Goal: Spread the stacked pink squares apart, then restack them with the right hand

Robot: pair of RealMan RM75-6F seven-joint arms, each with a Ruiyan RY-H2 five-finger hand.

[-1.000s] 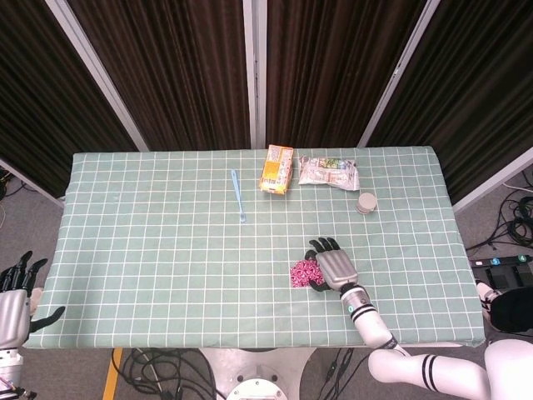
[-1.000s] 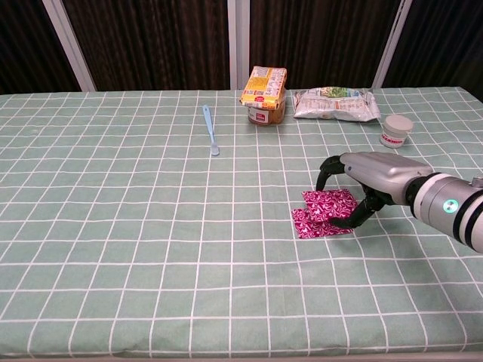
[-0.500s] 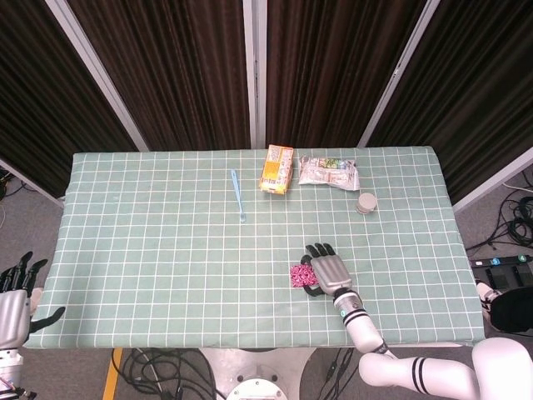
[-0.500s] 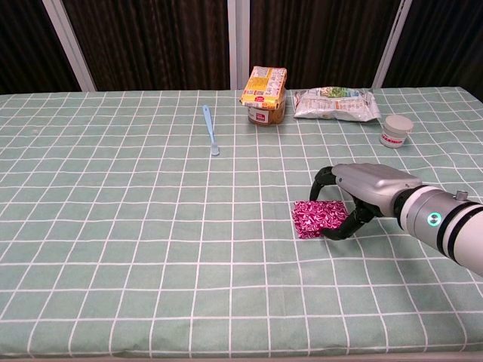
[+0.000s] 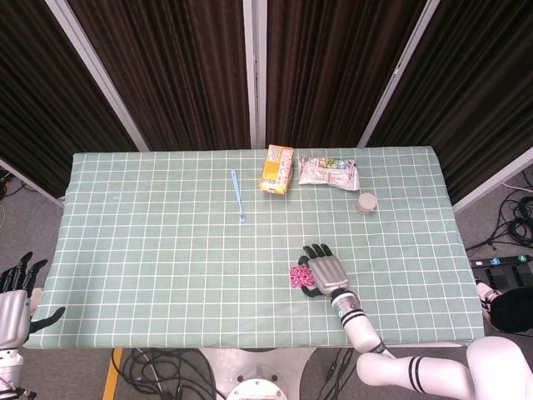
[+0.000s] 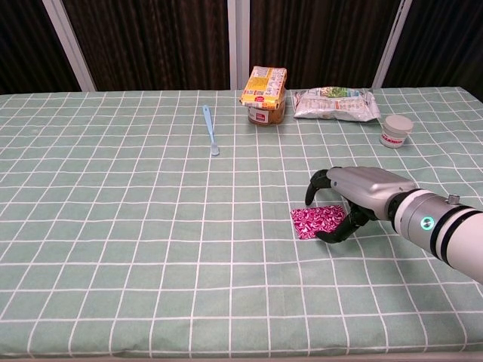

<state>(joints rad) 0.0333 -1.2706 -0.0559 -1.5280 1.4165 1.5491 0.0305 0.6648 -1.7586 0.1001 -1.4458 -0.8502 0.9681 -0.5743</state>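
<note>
The pink squares (image 5: 298, 276) (image 6: 317, 222) lie flat on the green checked tablecloth (image 6: 151, 226), near the front right, stacked into one neat pile. My right hand (image 5: 326, 271) (image 6: 355, 192) arches over their right side, with its fingertips down at the far edge of the pile and its thumb at the near edge. Nothing is lifted off the cloth. The part of the pile under the palm is hidden. My left hand (image 5: 12, 293) hangs off the table's front left corner with its fingers spread and nothing in it.
At the back stand an orange snack box (image 6: 264, 94), a crinkled snack bag (image 6: 336, 104) and a small white jar (image 6: 396, 130). A light blue spoon (image 6: 210, 128) lies left of the box.
The right hand slid left and nearer, drawing the offset pink squares together; two overlapping squares now show as one compact pile. The left hand has not moved.
</note>
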